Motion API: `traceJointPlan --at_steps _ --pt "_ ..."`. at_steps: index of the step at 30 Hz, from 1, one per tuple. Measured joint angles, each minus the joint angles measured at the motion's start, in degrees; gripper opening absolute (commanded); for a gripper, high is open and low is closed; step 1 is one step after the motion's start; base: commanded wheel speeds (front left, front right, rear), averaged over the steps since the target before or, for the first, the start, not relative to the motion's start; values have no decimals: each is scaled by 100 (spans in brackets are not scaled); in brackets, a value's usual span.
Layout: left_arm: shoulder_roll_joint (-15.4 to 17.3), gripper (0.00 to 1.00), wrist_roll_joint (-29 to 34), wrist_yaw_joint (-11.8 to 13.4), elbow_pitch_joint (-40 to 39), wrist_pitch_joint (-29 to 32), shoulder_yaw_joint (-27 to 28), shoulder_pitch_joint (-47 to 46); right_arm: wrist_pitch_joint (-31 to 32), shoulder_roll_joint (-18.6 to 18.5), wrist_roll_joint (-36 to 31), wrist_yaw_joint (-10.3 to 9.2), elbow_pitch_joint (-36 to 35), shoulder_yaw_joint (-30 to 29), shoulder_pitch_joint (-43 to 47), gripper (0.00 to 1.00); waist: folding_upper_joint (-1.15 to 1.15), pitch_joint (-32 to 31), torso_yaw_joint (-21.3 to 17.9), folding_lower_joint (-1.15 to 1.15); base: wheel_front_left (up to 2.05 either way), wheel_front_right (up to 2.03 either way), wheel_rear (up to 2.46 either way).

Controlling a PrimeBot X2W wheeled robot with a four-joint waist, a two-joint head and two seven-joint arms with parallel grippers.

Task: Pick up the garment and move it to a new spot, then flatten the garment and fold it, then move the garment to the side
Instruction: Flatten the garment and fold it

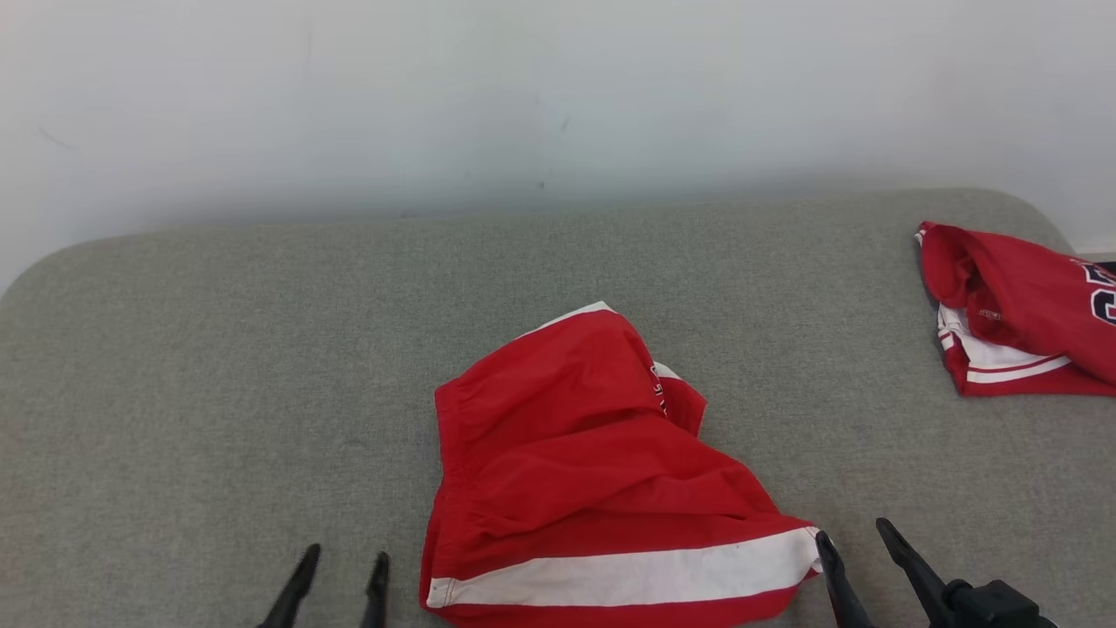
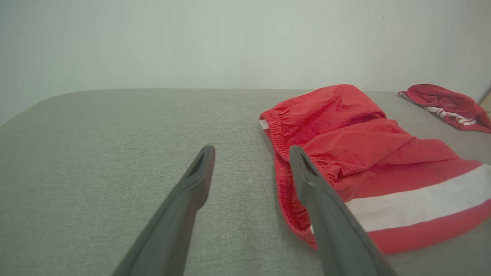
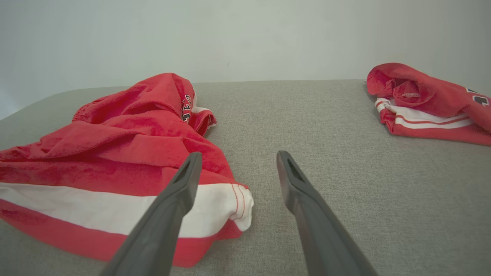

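Garment (image 1: 575,453) (image 2: 345,153) (image 3: 115,153): red, with a broad white stripe along its near hem, lying crumpled near the middle of the grey fabric surface (image 1: 218,349), towards the robot's edge. An elastic waistband runs down its left side, and part of the cloth is folded over and bunched at the far end, where dark lettering shows on a fold. Left gripper (image 1: 347,558) (image 2: 251,153): low over the surface, just left of the waistband, fingers spread with nothing between them; whether its right finger touches the cloth cannot be told. Right gripper (image 1: 853,534) (image 3: 238,157): at the garment's near right corner, fingers likewise spread and holding nothing. In the head view its left fingertip sits at the end of the white stripe; in the right wrist view that finger crosses in front of the stripe, while the other finger is over bare surface. Other garment (image 1: 1020,305) (image 2: 445,101) (image 3: 425,99): red and white, in a heap at the far right, well apart from the first. A pale wall (image 1: 523,105) stands behind the surface.
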Motion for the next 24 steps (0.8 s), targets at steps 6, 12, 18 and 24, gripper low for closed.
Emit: traceJointPlan --at_steps 6,12,18,24 --pt "436 100 -448 -1 399 0 -1160 -319 3 -330 331 0 505 527 -365 100 0 177 -14 0 0 0 0" --pt "699 100 -816 -1 961 0 -1829 -780 14 -450 869 0 1023 1057 -746 100 0 369 -68 0 0 0 0" --pt "815 100 -1089 -1 1282 0 -2172 -1199 8 -511 1403 0 1414 1571 -1189 100 0 573 -122 1 0 0 0" --pt "816 0 -1441 -1 1471 0 -2408 -1438 -20 -542 1792 0 1496 1824 -1459 0 1 715 -83 1 0 0 0"
